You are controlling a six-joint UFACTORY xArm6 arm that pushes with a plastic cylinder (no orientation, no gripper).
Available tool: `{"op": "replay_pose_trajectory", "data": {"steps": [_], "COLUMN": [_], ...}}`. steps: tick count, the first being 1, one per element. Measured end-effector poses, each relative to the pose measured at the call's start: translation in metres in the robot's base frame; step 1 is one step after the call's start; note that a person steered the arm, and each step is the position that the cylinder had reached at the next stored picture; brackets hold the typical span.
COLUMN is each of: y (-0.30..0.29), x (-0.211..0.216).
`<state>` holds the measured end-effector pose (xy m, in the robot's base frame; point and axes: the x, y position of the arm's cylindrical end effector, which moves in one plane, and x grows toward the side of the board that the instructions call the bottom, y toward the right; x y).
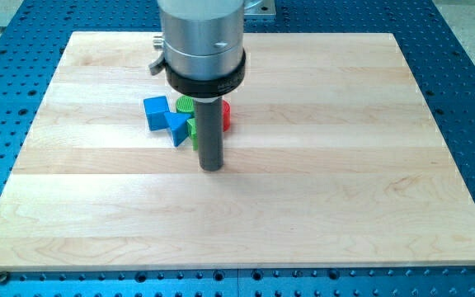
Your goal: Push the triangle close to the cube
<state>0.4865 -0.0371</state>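
The blue triangle (176, 128) touches the blue cube (157, 112), left of centre toward the board's (345, 198) top edge. The rod's tip (211, 167), clawless, stands just right of the triangle, near green (186, 105) and red (226, 115) blocks.

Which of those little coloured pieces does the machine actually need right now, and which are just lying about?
For the job:
blue triangle
blue cube
my tip, below-right of the triangle

Lying about:
green round block
green block, partly hidden
red block, partly hidden

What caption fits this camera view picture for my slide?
My tip rests just below a huddle: blue cube touching blue triangle, green and red blocks behind the rod.
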Motion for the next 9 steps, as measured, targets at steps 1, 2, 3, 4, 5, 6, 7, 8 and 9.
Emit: {"op": "replay_pose_trajectory", "data": {"steps": [1, 2, 3, 4, 5, 6, 7, 8, 9], "y": [-0.011, -0.035, 0.001, 0.01, 0.074, 0.035, -0.004, -0.025, -0.077], "x": [-0.003, -0.014, -0.039, -0.026, -0.033, -0.048, -0.048, -0.032, -0.035]}}
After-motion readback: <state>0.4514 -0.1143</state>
